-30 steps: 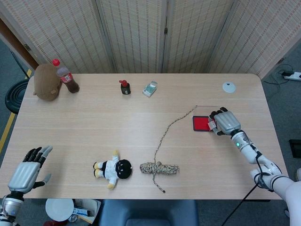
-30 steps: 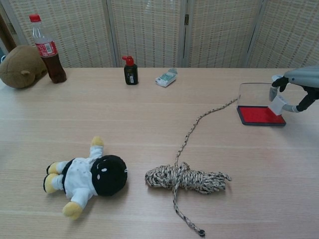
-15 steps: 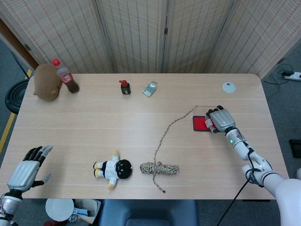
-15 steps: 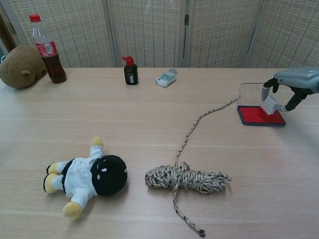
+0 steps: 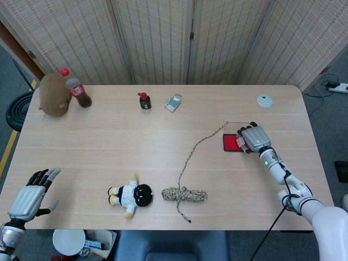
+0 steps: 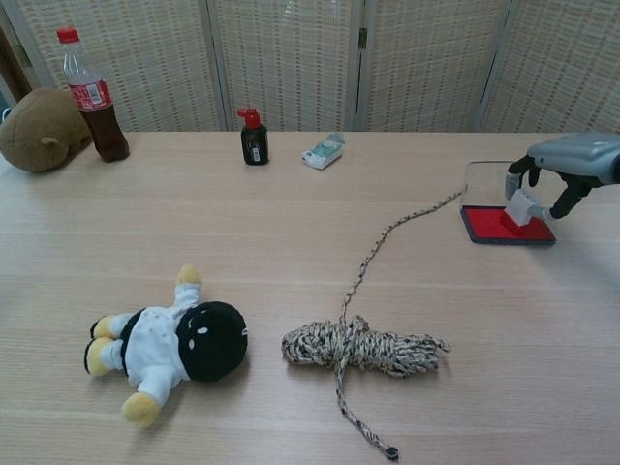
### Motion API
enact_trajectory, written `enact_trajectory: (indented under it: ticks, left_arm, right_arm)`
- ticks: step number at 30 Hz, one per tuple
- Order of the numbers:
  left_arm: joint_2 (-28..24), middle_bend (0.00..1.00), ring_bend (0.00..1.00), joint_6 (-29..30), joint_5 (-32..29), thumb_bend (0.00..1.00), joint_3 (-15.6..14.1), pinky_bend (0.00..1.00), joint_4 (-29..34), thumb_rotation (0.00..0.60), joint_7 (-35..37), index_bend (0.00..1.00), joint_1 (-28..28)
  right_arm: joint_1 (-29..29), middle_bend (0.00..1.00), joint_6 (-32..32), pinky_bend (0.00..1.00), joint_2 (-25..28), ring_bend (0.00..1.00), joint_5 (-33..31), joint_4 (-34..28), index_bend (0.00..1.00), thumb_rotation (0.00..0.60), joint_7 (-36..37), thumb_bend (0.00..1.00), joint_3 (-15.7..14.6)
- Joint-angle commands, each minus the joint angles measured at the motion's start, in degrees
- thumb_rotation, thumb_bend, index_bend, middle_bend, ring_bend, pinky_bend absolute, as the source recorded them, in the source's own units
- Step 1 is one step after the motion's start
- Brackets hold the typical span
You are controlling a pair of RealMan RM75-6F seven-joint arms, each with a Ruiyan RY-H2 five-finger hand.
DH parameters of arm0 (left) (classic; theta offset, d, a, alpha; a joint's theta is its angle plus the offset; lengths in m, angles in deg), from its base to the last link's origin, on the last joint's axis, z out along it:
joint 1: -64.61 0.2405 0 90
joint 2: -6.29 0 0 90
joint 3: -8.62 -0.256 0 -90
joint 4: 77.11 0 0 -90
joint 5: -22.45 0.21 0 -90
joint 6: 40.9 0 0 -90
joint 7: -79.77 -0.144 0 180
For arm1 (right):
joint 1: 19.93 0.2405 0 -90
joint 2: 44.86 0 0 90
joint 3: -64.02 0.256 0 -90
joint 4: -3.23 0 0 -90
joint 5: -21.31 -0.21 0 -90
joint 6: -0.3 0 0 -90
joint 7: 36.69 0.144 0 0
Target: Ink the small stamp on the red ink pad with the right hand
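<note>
The right hand [image 6: 560, 167] pinches the small stamp [image 6: 519, 209], a white block tilted with its lower end on the red ink pad [image 6: 505, 225] near the table's right edge. The pad's clear lid [image 6: 482, 181] stands open behind it. A thin braided rope [image 6: 366, 341] trails from the pad's back-left corner down to a coiled bundle near the table's front — nothing sits between hand and pad. Farther left lie a plush doll [image 6: 165, 345]; along the back stand a dark pump bottle [image 6: 254, 138], a small packet [image 6: 323, 152], a cola bottle [image 6: 88, 95] and a brown plush [image 6: 44, 130]. The left hand [image 5: 31, 196] hangs off the front-left corner, fingers apart, holding nothing. Compared with a second ago, the right hand has shifted left and the stamp now meets the pad — before, it hovered over the pad's right end.
</note>
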Motion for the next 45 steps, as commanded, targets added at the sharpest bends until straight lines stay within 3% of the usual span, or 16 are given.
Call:
enact_trajectory:
  ticks: [1, 15, 20, 30, 36, 45]
  left_arm:
    - [0.0, 0.0, 0.0, -0.1, 0.0, 0.34, -0.1, 0.06, -0.1, 0.6, 0.2, 0.0, -0.1]
    - [0.7, 0.0, 0.0, -0.5, -0.1, 0.34, 0.0, 0.06, -0.9, 0.6, 0.4, 0.0, -0.6]
    - [0.7, 0.0, 0.0, -0.1, 0.1, 0.34, 0.0, 0.06, -1.0, 0.6, 0.2, 0.0, -0.6]
    - [0.9, 0.0, 0.0, 2.4, 0.9, 0.34, -0.2, 0.06, 0.0, 0.6, -2.5, 0.0, 0.4]
    - [1.4, 0.0, 0.0, 3.3, 0.1, 0.34, 0.0, 0.06, 0.8, 0.6, -5.1, 0.0, 0.9]
    - [1.7, 0.0, 0.0, 5.6, 1.6, 0.34, -0.3, 0.06, 2.0, 0.6, -8.1, 0.0, 1.9]
  right_arm:
    - [-0.4, 0.31, -0.4, 0.12, -0.5, 0.28, 0.3, 0.9, 0.6, 0.6, -0.1, 0.39, -0.3]
    - [-1.0, 0.34, -0.5, 0.12, -2.6, 0.3, 2.1, 5.6, 0.62, 0.6, 3.5, 0.39, -1.8]
    - [-1.0, 0.34, -3.1, 0.12, -1.3, 0.3, 2.8, 4.2, 0.62, 0.6, 5.1, 0.39, -1.5]
    - [-2.9, 0.34, -9.0, 0.12, 8.8, 0.3, 2.2, -12.3, 0.62, 0.6, 2.5, 0.39, 0.0]
    - [-5.9, 0.33, -10.5, 0.12, 15.2, 0.3, 1.8, -24.3, 0.62, 0.6, -3.1, 0.39, -1.8]
    - [-9.5, 0.32, -11.7, 0.12, 18.5, 0.3, 0.9, -31.5, 0.62, 0.6, -9.3, 0.39, -4.0]
